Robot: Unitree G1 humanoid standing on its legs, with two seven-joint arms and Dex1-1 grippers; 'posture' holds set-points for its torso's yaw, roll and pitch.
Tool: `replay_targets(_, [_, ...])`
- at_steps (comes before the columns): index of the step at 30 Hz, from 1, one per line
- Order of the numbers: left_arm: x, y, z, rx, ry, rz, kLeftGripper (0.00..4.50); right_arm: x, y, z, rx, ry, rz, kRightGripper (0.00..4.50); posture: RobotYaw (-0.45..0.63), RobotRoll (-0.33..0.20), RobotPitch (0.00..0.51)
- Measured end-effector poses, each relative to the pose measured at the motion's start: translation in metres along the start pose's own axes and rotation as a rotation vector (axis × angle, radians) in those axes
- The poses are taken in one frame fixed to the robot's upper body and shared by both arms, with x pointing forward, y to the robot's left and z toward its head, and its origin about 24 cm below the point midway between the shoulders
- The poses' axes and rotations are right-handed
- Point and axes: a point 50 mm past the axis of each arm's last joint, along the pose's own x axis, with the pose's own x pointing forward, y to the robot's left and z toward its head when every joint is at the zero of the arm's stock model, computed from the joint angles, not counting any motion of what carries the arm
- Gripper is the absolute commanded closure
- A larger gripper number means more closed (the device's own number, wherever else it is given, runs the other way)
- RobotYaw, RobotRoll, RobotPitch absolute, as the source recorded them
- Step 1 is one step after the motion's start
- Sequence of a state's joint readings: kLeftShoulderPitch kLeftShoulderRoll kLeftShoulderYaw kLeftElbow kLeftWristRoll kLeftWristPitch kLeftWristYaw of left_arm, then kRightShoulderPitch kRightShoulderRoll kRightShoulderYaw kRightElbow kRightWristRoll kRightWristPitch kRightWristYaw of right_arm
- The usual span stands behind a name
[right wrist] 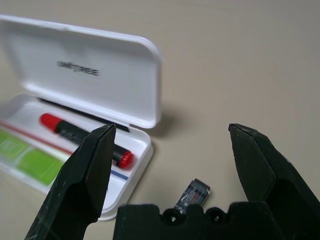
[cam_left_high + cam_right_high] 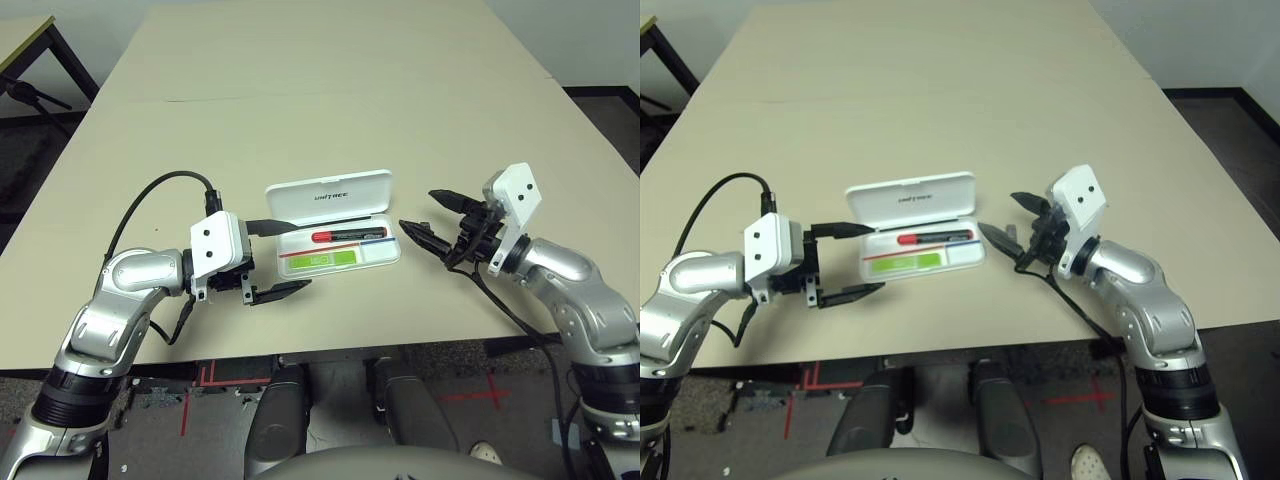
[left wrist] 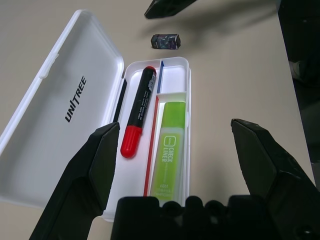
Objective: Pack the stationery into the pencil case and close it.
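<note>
The pencil case (image 2: 335, 235) is lying open at the centre of the head view, its lid (image 2: 328, 198) standing up along the far edge. The red marker (image 3: 138, 112) and the green highlighter (image 3: 170, 154) are already resting in separate compartments of the tray. The small dark block (image 1: 192, 195) is sitting outside on the table (image 2: 330, 90), just beside the case's right end.

Both pincers are standing released: the left gripper (image 2: 278, 258) is hovering just left of the case, the right gripper (image 2: 437, 222) just right of it, over the block.

You are probably dealing with a light, rigid block with flat faces; take hold across its two long sides, as it may skid on the smooth tabletop.

The case is thin, glossy hard plastic with rounded corners. It is likely to slide when pushed, so brace the tray while pressing the lid's free edge down.
</note>
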State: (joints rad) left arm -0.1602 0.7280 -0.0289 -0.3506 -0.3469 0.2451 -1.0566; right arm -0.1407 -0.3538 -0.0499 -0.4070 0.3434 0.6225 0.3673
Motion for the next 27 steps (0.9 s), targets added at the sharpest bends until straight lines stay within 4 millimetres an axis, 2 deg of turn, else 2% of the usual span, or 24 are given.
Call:
replay_targets(7, [0.002,0.001,0.002,0.005,0.0,-0.006,0.02,0.004,0.006,-0.012,0.067,0.09,-0.143,0.0,-0.05,0.0,0.185])
replay_targets(17, [0.002,0.0,0.0,-0.004,0.005,-0.006,0.02,0.015,0.02,-0.016,0.168,0.16,-0.175,0.0,-0.03,0.0,0.185])
replay_targets(27, [0.003,-0.003,-0.003,-0.014,0.009,-0.004,0.02,0.009,0.028,-0.016,0.157,0.194,-0.225,0.0,-0.03,0.0,0.19])
